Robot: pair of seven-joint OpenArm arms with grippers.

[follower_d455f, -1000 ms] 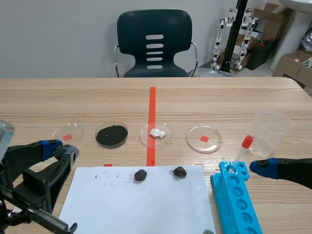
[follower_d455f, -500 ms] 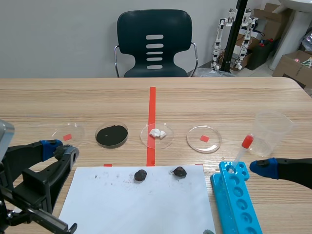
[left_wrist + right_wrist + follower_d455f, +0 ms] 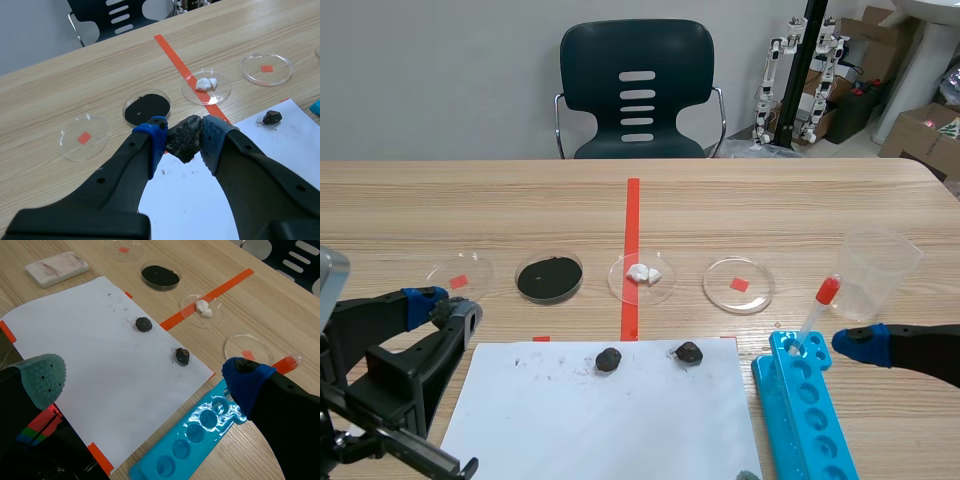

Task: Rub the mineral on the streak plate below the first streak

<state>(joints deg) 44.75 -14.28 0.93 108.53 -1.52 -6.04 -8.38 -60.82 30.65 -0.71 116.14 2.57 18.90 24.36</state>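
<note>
The left gripper [image 3: 183,129] has its fingers [image 3: 150,145] closed on a dark, jagged mineral chunk [image 3: 184,144], held raised over the edge of the white paper sheet [image 3: 200,200]. It looks like a carrying pose, with the rubbing not yet begun. The white streak plate [image 3: 56,269], marked with a reddish streak [image 3: 62,264], lies on bare table off the sheet's far corner, where the stone must land below that mark. The right gripper [image 3: 145,375] hangs spread wide and empty near the blue well tray [image 3: 200,435], seemingly parked clear.
</note>
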